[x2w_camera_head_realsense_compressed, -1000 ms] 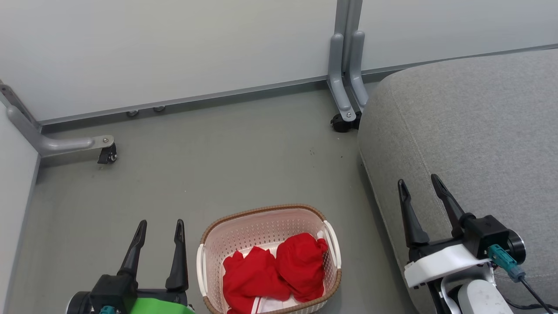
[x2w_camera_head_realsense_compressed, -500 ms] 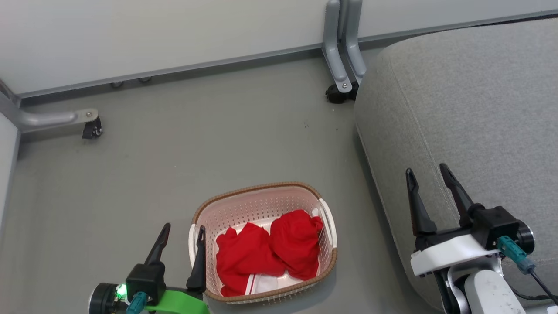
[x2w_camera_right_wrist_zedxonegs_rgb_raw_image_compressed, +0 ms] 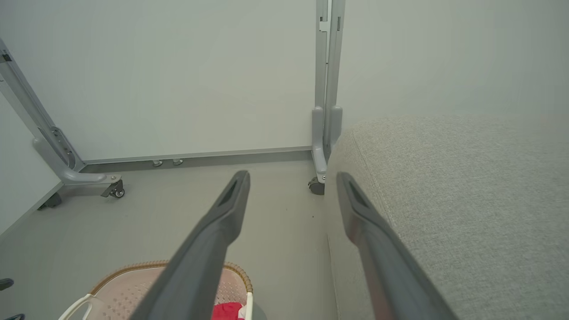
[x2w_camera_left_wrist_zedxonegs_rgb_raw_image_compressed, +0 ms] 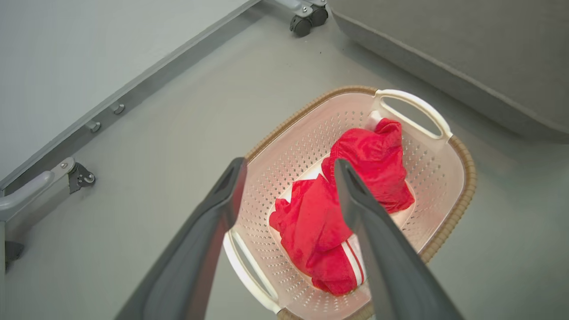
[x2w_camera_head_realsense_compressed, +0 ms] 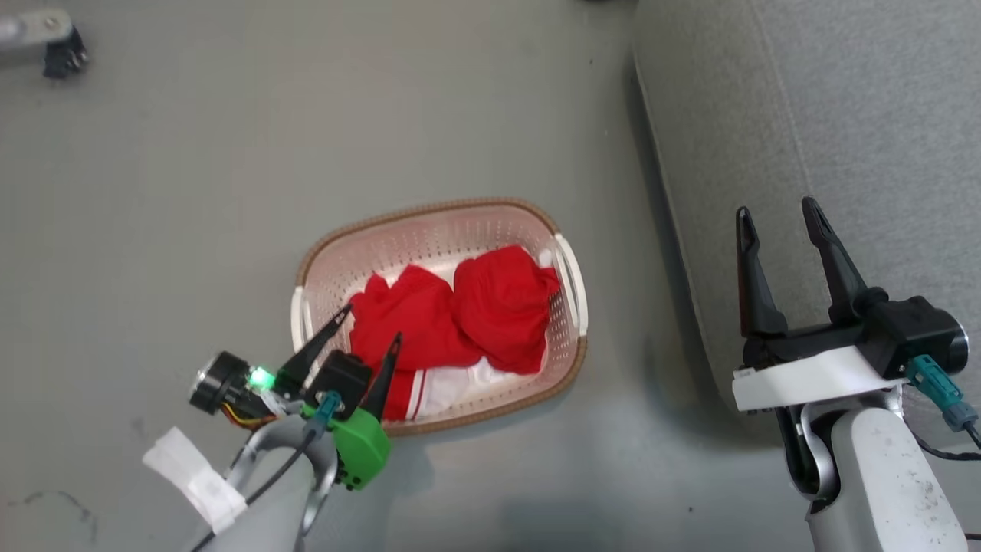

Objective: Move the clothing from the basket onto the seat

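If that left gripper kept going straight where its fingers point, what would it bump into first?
Most likely the red clothing in the basket. The open left gripper aims down into it, with the nearer garment in line between its fingers. Depth is unclear, so one finger might graze the basket first.

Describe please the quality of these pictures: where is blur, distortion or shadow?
Head view: even, soft light; a faint shadow on the floor beside the basket, a darker one along the seat. Left wrist view: the wide-angle lens makes the left gripper look oversized and soft. Right wrist view: pale haze washes out the seat's far part.
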Available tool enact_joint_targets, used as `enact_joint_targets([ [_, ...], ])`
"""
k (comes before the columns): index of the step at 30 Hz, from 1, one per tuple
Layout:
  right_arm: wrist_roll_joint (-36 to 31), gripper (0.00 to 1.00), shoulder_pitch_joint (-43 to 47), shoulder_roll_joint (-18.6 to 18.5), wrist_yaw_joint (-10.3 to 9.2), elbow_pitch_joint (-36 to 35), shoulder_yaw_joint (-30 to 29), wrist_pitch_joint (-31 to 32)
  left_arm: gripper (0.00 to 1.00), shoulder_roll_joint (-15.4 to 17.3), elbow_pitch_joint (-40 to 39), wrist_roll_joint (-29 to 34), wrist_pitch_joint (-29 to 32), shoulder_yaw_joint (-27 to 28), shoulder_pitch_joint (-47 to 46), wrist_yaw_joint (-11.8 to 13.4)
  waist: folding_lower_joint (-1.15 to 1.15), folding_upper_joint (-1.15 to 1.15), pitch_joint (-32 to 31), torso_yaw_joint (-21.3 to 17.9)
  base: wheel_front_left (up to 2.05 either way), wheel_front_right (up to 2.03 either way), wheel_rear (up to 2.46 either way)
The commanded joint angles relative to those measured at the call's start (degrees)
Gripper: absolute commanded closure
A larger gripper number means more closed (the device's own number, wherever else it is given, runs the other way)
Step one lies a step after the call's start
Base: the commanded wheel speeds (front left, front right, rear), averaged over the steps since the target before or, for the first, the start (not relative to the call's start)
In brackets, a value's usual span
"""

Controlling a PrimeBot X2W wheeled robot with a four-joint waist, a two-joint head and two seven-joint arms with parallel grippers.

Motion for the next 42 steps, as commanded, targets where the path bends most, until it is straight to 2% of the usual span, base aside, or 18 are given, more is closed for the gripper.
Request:
enact_joint_targets([
  [1,0.12,0.00,-1.39,0.11,0.00,-0.47,0.17,-0.17,0.00,1.19,1.76,0.68,-0.04,-0.85,-3.15,0.03,-0.01,0.00,12.05,-1.66,0.00,0.00,0.00],
  [8,1.27,0.00,-3.79,0.48,0.00,-0.37,1.61,-0.17,0.00,3.98,13.62,3.48,-0.05,-7.15,-13.78,-1.24,-0.01,0.00,18.93,-4.52,0.00,0.00,0.00],
  [16,7.46,0.00,-4.81,0.50,0.00,-1.76,2.89,-0.17,0.00,6.76,22.06,5.61,-0.05,-13.27,-21.92,-1.86,-0.01,0.00,23.61,-7.51,0.00,0.00,0.00],
  [19,10.42,0.00,-5.06,0.50,0.00,-1.86,2.65,-0.17,0.00,7.26,24.45,6.04,-0.04,-14.32,-23.84,-1.45,-0.01,0.00,24.77,-8.35,0.00,0.00,0.00],
  [27,13.19,0.00,-5.80,0.53,0.00,-2.67,3.43,-0.17,0.00,7.78,30.78,7.21,0.24,-16.34,-29.87,0.25,-0.01,0.00,28.47,-10.52,0.00,0.00,0.00],
  [35,15.72,0.00,-6.61,0.52,0.00,-3.27,4.24,-0.17,0.00,9.48,34.96,8.97,6.30,-18.31,-34.55,1.72,-0.01,0.00,31.18,-12.65,0.00,0.00,0.00],
  [42,17.43,0.00,-6.86,0.45,0.00,-3.32,5.81,-0.16,0.00,10.56,36.08,9.81,13.46,-20.30,-36.90,0.19,-0.01,0.00,33.06,-14.28,0.00,0.00,0.00],
])
